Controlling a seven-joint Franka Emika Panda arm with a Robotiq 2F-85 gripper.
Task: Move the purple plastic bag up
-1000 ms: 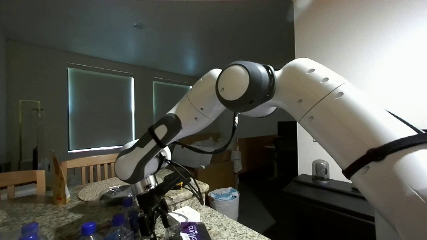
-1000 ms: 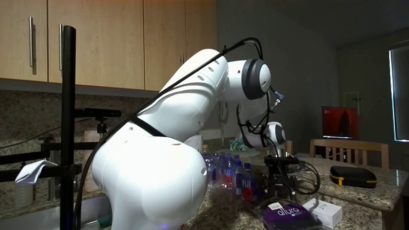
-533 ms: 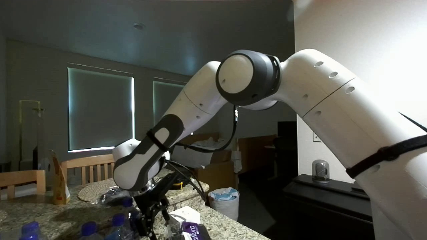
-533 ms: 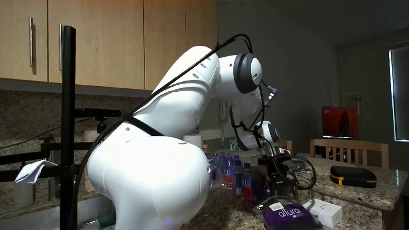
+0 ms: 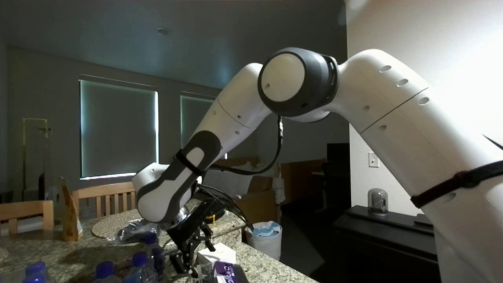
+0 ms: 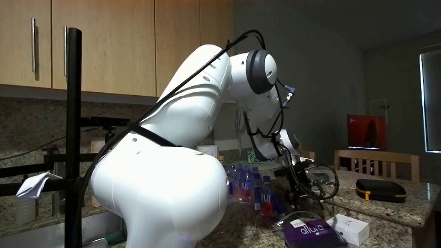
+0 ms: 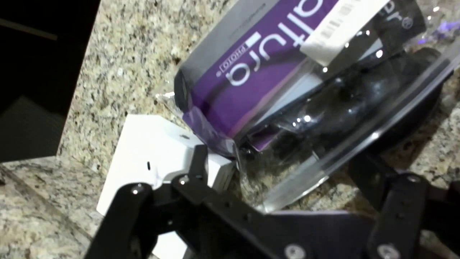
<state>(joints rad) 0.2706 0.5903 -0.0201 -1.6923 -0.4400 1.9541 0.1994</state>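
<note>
Purple plastic bag (image 7: 251, 82), one: glossy, part purple with white lettering, part clear. Lies lettered face up on the stone worktop (image 7: 118, 64), set in from the worktop's edge. Direction: in the wrist view the lettering runs slantwise to that edge, the end of the word pointing toward the white box (image 7: 140, 151), which lies nearer the worktop's corner; tops of the letters toward the gripper (image 7: 282, 166). Purple panel, as visible, longest along the lettering. Outline cut off in every view; long axis of the whole bag cannot be told. Bag overlaps white box in the wrist view; contact unclear.

Gripper: tilted, fingers spread wide at the bag's clear side, holding nothing.

Bottles (image 6: 267, 201), several, blue-capped: upright near the bag in an exterior view.
</note>
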